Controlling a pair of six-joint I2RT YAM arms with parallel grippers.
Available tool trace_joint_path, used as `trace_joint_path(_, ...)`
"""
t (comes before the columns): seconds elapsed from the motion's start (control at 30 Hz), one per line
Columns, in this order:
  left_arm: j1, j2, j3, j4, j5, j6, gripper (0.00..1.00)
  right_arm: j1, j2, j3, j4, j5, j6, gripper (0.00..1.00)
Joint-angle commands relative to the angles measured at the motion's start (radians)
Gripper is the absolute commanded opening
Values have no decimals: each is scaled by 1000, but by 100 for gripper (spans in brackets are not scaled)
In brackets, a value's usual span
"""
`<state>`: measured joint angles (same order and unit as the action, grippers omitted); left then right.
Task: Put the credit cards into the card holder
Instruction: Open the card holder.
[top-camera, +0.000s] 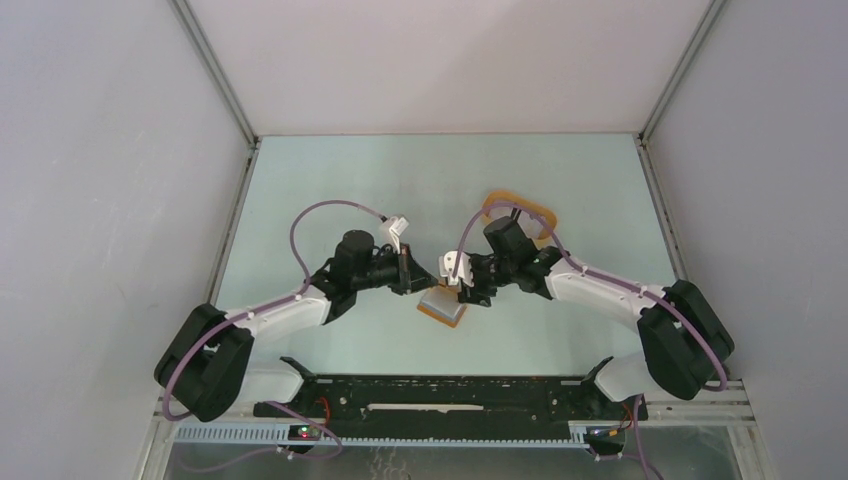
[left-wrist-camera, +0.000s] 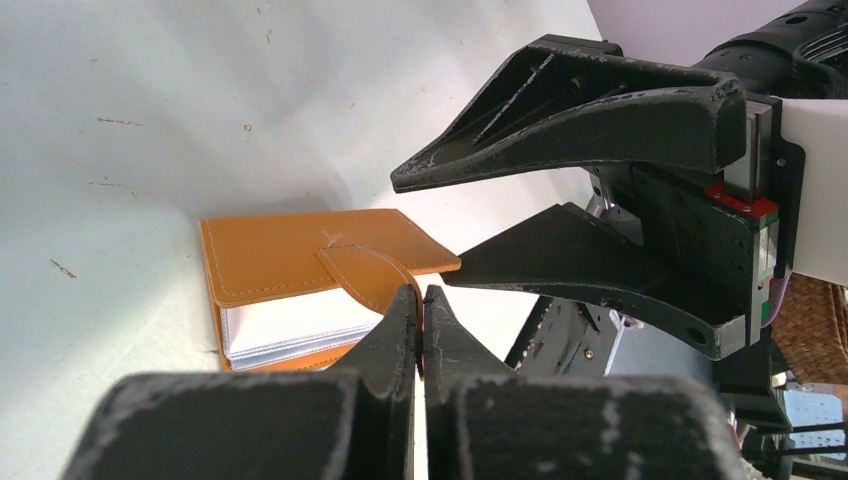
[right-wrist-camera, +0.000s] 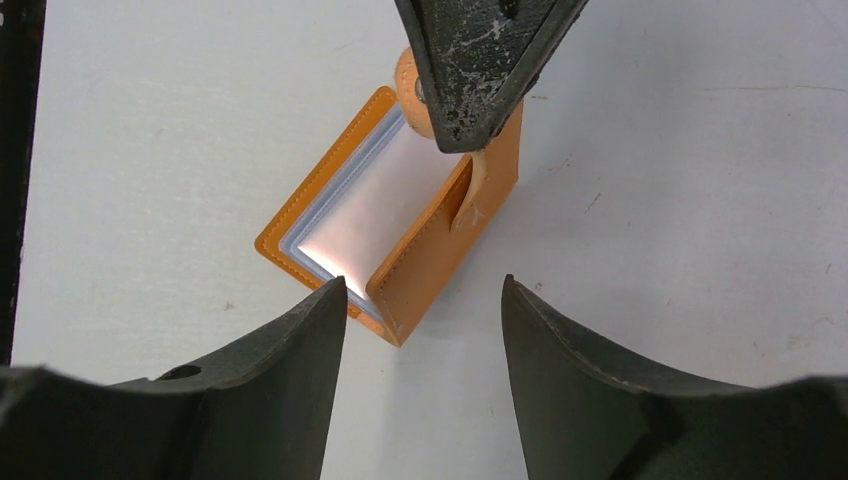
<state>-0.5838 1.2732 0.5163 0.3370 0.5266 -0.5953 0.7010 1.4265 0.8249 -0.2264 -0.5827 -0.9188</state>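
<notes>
The orange-brown card holder (top-camera: 442, 305) lies on the table between both arms. My left gripper (left-wrist-camera: 420, 292) is shut on its closing tab (left-wrist-camera: 360, 268) and holds the cover lifted, so the holder (left-wrist-camera: 285, 255) stands partly open. Pale glossy sleeves (right-wrist-camera: 375, 205) show inside; I cannot tell whether they hold cards. My right gripper (right-wrist-camera: 422, 290) is open and empty just above the holder's near corner (right-wrist-camera: 400, 325). The left gripper's fingers (right-wrist-camera: 480, 60) show at the top of the right wrist view. No loose credit cards are in view.
An oval orange-rimmed tray (top-camera: 522, 213) sits behind the right arm, partly hidden by it. The right gripper's open fingers (left-wrist-camera: 570, 150) hang close over the holder in the left wrist view. White walls enclose the table on three sides.
</notes>
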Motion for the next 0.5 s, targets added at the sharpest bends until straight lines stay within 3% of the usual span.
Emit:
trace_joint_path(0.0,6,-37,30,43,10,1,0,21,6,19,52,56,56,65)
trace_joint_path(0.23,6,-39,15,74,27,-15,0,29,60,54,36,96,72,40)
trace_joint_path(0.43,6,-45,-8,101,42,-22,0,15,39,54,28,87,55,0)
trace_joint_path(0.47,6,-49,-15,107,40,-26,2,8,31,54,15,77,43,0)
